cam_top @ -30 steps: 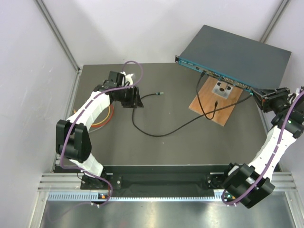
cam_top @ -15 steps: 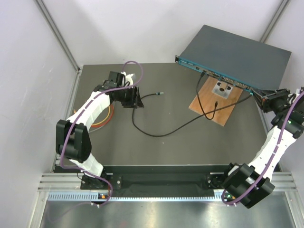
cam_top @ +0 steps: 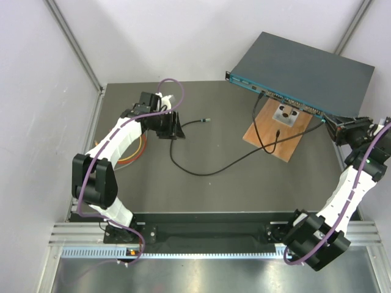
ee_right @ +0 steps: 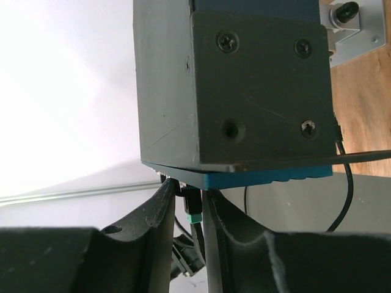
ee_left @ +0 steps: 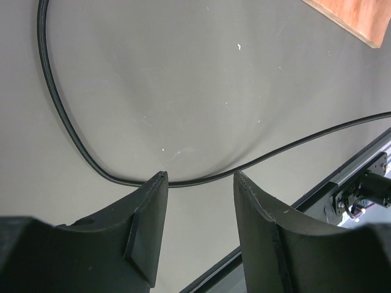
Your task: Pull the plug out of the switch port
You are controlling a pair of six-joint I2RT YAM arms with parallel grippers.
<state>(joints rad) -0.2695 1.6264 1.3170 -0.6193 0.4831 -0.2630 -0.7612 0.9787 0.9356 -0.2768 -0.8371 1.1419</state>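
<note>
The switch (cam_top: 305, 70), a flat dark grey-blue box, sits raised at the back right with its teal socket face (cam_top: 275, 94) toward the table. My right gripper (cam_top: 339, 127) is at the right end of that face. In the right wrist view the switch end (ee_right: 244, 91) fills the top. A black plug with a green collar (ee_right: 193, 207) hangs from the teal edge, and my right gripper (ee_right: 189, 186) is closing around it. My left gripper (cam_top: 176, 129) is open and empty, low over the table (ee_left: 200, 177).
A brown wooden board (cam_top: 275, 131) lies under the switch face. A black cable (cam_top: 208, 171) runs from the plug at my right gripper across the board and table to a loose green-tipped end (cam_top: 208, 120); it passes just past the left fingertips (ee_left: 67, 128). Orange-yellow coiled cable (cam_top: 137, 152) lies under the left arm.
The right arm's forearm and wrist have shifted slightly left and down. The left arm, the cable and the switch have not moved.
</note>
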